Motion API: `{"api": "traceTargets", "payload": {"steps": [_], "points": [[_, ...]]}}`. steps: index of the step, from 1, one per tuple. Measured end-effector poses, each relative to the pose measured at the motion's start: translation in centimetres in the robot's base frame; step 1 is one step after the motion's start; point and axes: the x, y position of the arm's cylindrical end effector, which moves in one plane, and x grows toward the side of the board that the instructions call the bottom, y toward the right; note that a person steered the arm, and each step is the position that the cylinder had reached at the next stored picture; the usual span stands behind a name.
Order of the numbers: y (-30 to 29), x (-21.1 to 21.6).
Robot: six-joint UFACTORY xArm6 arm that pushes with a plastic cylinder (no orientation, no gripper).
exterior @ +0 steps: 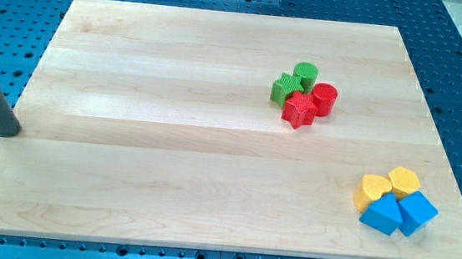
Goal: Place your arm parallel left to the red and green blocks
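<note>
On the wooden worktop [171, 141], my tip [9, 131] (no gripper fitted) seemingly waits far left of the red and green blocks [304, 94].

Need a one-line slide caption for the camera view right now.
My tip rests at the board's left edge, far left of the clustered red and green blocks.

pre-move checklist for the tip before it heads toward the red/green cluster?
1. My tip visible: ok, at the board's left edge.
2. Targets located: ok, green star, green cylinder, red star and red cylinder are bunched together.
3. Path rightward free of blocks: ok.
4. Tip beside cluster: not ok, far to the view's left and lower.
5. Yellow blocks and blue blocks off route: ok, bottom right.
</note>
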Motion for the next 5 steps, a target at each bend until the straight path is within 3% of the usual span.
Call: {"api": "traceTargets", "payload": {"steps": [3, 4, 5], "points": [[2.6, -0.3], [10.6, -1.6], [14.3, -1.5]]}}
